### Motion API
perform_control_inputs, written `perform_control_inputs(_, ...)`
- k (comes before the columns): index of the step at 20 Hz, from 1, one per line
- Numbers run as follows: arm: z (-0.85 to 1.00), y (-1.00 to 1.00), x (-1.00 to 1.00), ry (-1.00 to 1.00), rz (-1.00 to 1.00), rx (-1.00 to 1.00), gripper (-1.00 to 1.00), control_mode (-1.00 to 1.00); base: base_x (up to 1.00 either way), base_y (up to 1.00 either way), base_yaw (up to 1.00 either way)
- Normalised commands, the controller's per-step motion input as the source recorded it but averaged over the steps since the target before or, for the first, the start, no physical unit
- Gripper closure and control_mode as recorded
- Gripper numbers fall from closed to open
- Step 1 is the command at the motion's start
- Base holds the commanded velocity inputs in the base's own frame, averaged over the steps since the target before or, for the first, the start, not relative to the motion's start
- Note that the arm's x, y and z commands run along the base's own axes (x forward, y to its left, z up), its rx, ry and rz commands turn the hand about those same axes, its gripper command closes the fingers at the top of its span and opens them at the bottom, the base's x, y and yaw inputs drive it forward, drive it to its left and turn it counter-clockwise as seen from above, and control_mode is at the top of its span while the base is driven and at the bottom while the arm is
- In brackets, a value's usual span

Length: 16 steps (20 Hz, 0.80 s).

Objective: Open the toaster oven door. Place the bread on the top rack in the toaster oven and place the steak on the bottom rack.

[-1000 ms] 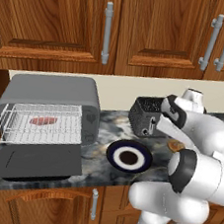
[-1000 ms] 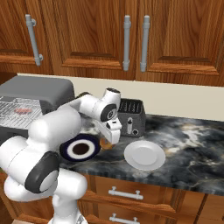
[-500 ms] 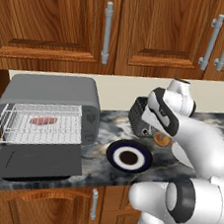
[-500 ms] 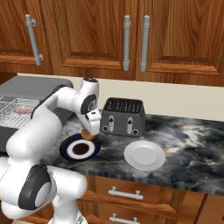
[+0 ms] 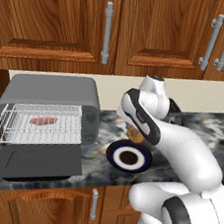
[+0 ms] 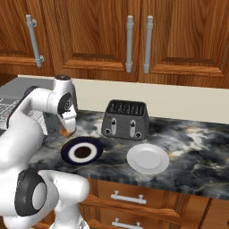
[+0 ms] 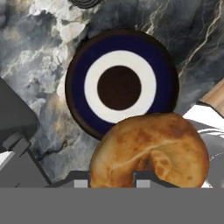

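I see gripper (image 7: 111,177) closed on bread (image 7: 151,151), held above counter (image 7: 39,57). Navy plate (image 7: 121,83) just beyond fingertips; oven door (image 5: 38,160) down, steak (image 5: 43,121) on rack.

A dark marbled tabletop (image 6: 192,152) spans the kitchen. Above it runs a cream backsplash wall (image 6: 188,105), then wooden wall cabinets (image 6: 179,36) with grey bar handles (image 6: 129,42). Below it sit wooden drawers (image 6: 134,197).

Even, bright, sharp rendered light
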Motion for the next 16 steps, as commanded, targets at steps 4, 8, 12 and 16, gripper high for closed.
perform_control_inputs(4, 0.22, 0.93, 0.0, -0.04, 0.0, 0.0, 1.0, -1.0, 0.0, 0.0, 0.0)
perform_control_inputs(8, 0.25, 0.85, 0.0, -0.03, 0.0, 0.0, 1.0, -1.0, 0.0, 0.0, 0.0)
perform_control_inputs(12, 0.34, 0.78, 0.0, -0.02, 0.0, 0.0, 1.0, -1.0, 0.0, 0.0, 0.0)
perform_control_inputs(16, 0.3, 0.73, 0.13, -0.02, 0.0, 0.0, 1.0, -1.0, 0.0, 0.0, 0.0)
